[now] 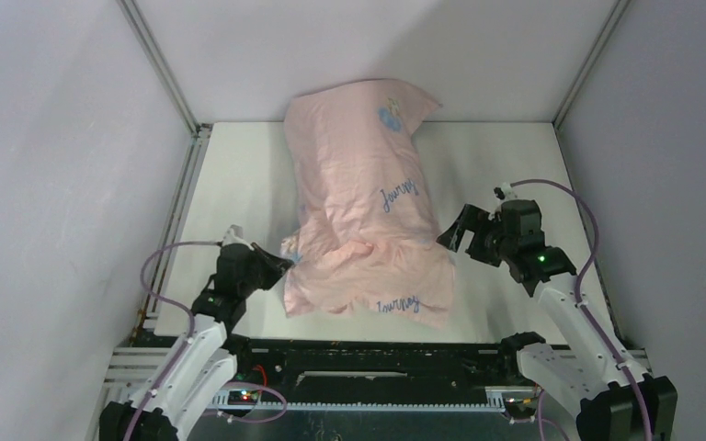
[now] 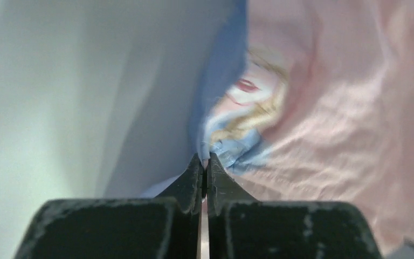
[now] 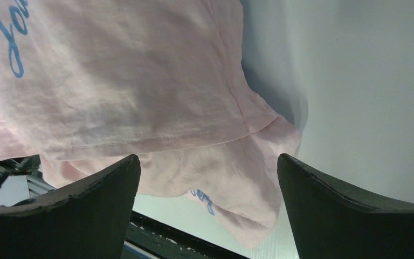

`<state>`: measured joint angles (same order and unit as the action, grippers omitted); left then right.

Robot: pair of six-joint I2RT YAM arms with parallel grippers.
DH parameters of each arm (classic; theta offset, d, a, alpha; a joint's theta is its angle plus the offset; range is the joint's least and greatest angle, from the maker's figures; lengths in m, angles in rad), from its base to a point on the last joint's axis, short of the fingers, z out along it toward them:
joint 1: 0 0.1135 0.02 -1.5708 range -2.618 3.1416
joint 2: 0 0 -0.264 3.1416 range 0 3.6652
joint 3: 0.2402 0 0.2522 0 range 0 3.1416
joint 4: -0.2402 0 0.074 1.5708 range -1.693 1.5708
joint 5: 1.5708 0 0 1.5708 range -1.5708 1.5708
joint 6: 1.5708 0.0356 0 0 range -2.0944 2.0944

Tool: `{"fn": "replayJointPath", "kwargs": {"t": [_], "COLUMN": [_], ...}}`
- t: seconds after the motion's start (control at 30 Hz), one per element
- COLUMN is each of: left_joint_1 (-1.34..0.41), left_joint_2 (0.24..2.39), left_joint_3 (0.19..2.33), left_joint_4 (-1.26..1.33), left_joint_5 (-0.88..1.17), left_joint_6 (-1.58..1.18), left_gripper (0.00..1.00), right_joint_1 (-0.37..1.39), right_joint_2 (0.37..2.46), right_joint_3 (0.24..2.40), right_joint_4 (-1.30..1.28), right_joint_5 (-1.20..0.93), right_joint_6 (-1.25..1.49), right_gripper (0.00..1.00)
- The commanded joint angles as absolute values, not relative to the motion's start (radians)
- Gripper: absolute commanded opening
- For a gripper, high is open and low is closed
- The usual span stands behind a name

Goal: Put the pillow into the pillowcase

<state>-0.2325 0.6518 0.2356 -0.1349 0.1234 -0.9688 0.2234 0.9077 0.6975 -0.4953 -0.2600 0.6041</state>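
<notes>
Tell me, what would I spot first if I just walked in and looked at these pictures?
The big pink pillowcase, puffed up and crumpled, with blue "Journey" writing, lies down the middle of the white table. Next you'd see the left gripper pinched shut on its near left corner. The right gripper hangs wide open beside its right edge.

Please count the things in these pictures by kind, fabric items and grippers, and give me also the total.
pillowcase: 1, pink, bulging
pillow: 0 visible; whatever fills the case is hidden
grippers: 2, the left gripper shut on the pillowcase edge, the right gripper open
Total: 3
</notes>
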Motion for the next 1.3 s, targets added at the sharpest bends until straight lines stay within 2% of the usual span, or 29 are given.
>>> {"fn": "replayJointPath", "kwargs": {"t": [0.0, 0.13, 0.2, 0.37, 0.47, 0.53, 0.57, 0.63, 1.07, 1.13, 1.2, 1.27], "left_joint_1": [-0.104, 0.088, 0.124, 0.130, 0.132, 0.132, 0.133, 0.137, 0.182, 0.183, 0.183, 0.185], "left_joint_2": [0.672, 0.719, 0.756, 0.799, 0.819, 0.842, 0.856, 0.892, 0.981, 0.980, 0.980, 0.984], "left_joint_3": [0.419, 0.444, 0.452, 0.452, 0.455, 0.460, 0.465, 0.480, 0.488, 0.483, 0.485, 0.494], "left_joint_4": [-0.422, -0.463, -0.462, -0.447, -0.441, -0.435, -0.436, -0.441, -0.391, -0.389, -0.393, -0.400], "left_joint_5": [-0.107, -0.117, -0.114, -0.141, -0.158, -0.166, -0.177, -0.202, -0.191, -0.195, -0.206, -0.221], "left_joint_6": [-0.869, -0.845, -0.840, -0.830, -0.834, -0.834, -0.831, -0.819, -0.807, -0.802, -0.793, -0.785], "left_gripper": [0.00, 0.00, 0.00, 0.00, 0.00, 0.00, 0.00, 0.00, 0.00, 0.00, 0.00, 0.00], "right_joint_1": [0.217, 0.217, 0.218, 0.279, 0.335, 0.367, 0.385, 0.424, 0.570, 0.581, 0.587, 0.582], "right_joint_2": [0.916, 0.922, 0.933, 0.951, 0.959, 0.975, 0.984, 1.000, 1.179, 1.203, 1.202, 1.163], "right_joint_3": [0.663, 0.612, 0.588, 0.544, 0.511, 0.490, 0.482, 0.470, 0.389, 0.379, 0.380, 0.379], "right_joint_4": [-0.425, -0.387, -0.365, -0.322, -0.275, -0.229, -0.214, -0.194, 0.129, 0.188, 0.198, 0.148], "right_joint_5": [-0.301, -0.316, -0.334, -0.328, -0.326, -0.336, -0.337, -0.321, -0.373, -0.390, -0.384, -0.362], "right_joint_6": [0.625, 0.638, 0.644, 0.666, 0.703, 0.726, 0.735, 0.749, 0.896, 0.929, 0.940, 0.935], "right_gripper": [0.99, 0.99, 0.99, 0.99, 0.95, 0.89, 0.81, 0.74, 0.71, 0.61, 0.34, 0.02]}}
